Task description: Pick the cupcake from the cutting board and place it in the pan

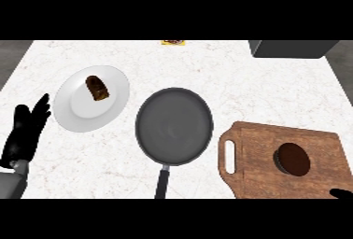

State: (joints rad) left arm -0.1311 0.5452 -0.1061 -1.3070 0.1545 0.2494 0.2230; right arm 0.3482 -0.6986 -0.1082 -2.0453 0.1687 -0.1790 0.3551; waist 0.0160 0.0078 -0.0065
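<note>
Right hand [341,193] barely shows at lower right corner, finger state cannot tell; left hand [26,133] rests open at left edge. Cupcake [293,159] sits on cutting board [255,140], right of pan [173,125]. Likely light, soft, crumbly; grasp around sides

Bright even light, pale counter [207,65] without glare, faint soft shadows, slight softness throughout
</note>
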